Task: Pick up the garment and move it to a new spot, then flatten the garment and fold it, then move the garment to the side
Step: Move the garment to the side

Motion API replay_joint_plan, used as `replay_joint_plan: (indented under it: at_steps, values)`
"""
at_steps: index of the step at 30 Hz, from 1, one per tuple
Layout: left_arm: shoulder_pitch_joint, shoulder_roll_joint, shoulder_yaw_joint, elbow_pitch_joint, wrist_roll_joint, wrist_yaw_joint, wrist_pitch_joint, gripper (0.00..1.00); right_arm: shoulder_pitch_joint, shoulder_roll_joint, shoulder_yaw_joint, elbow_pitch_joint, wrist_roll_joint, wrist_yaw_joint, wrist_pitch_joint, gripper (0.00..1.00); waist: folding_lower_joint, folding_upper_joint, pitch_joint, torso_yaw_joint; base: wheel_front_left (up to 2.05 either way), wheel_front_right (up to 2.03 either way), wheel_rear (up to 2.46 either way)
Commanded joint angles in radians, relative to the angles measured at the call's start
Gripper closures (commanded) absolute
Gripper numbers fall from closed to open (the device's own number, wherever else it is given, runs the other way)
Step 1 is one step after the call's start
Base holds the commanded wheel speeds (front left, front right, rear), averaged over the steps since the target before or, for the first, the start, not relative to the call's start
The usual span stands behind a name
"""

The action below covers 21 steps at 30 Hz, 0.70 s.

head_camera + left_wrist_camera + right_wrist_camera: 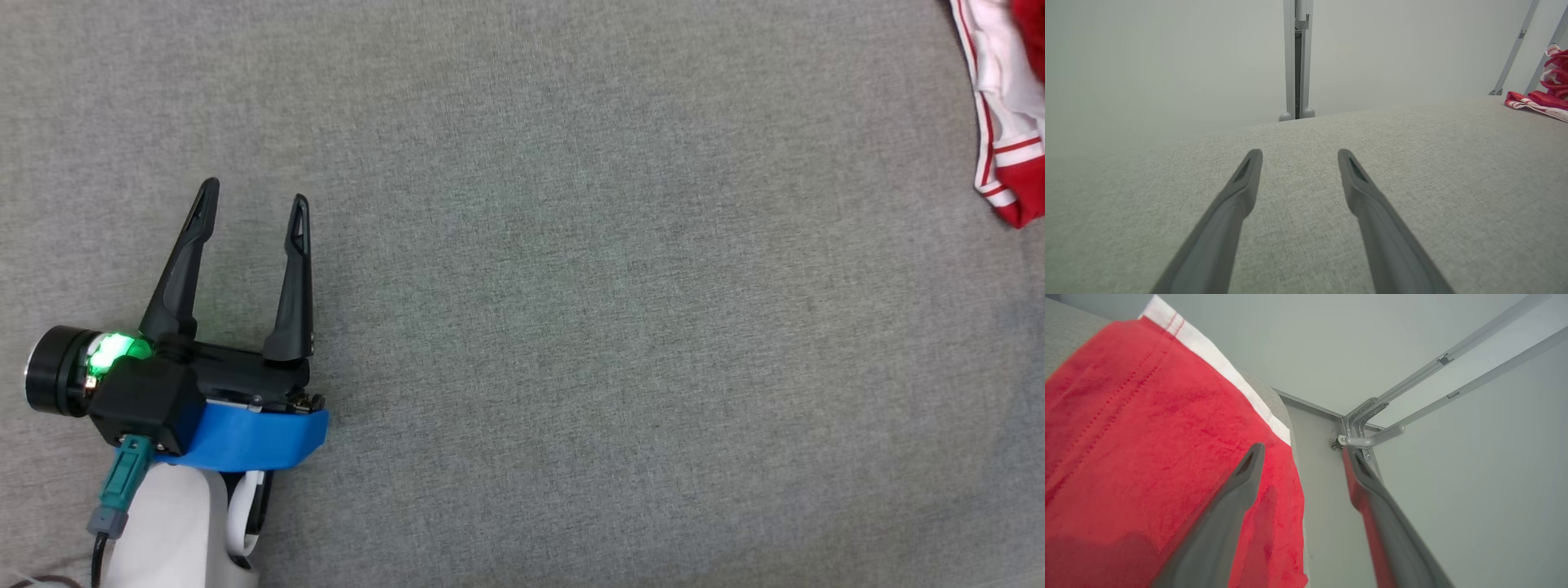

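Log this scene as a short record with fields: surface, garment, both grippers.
surface: grey fabric surface
item: garment, red with white trim, at the head view's far right edge
left: left gripper open, empty, over bare fabric, far from the garment
right: right gripper open, fingers apart at the garment's edge, not clamping it; contact cannot be told

One red-and-white garment lies on one grey worktop. There are two grippers, the left gripper and the right gripper, each with two dark fingers, four in all.
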Motion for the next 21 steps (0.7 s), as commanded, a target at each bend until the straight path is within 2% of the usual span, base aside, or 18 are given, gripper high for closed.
replay_joint_plan:
  at_steps: [1,6,8,11,21]
  values:
    - [-0.002,0.003,0.003,0.008,-0.008,0.007,-0.002,0.0,-0.018,0.011,-0.009,0.011,-0.018,-0.001,-0.043,0.0,-0.0001,0.0,-0.028,0.005,0.0,0.0,0.0]
    - [0.042,-0.002,0.019,0.023,-0.025,0.017,-0.003,0.0,-0.001,0.077,-0.039,0.0,-0.048,-0.001,-0.136,0.0,-0.0001,0.0,-0.11,0.007,0.0,0.0,0.0]
    - [0.051,-0.004,0.022,0.027,-0.027,0.018,-0.003,0.0,0.009,0.096,-0.046,-0.01,-0.054,-0.001,-0.147,0.0,-0.0001,0.0,-0.129,0.008,0.0,0.0,0.0]
    - [0.081,-0.009,0.033,0.038,-0.039,0.021,-0.003,0.0,0.052,0.159,-0.063,-0.058,-0.075,-0.001,-0.162,0.0,-0.0001,0.0,-0.19,0.013,0.0,0.0,0.0]
    - [0.183,-0.027,0.063,0.072,-0.07,0.025,-0.003,0.0,0.326,0.366,-0.129,-0.396,-0.129,-0.001,-0.163,0.0,-0.0001,0.0,-0.362,0.053,0.0,0.0,0.0]
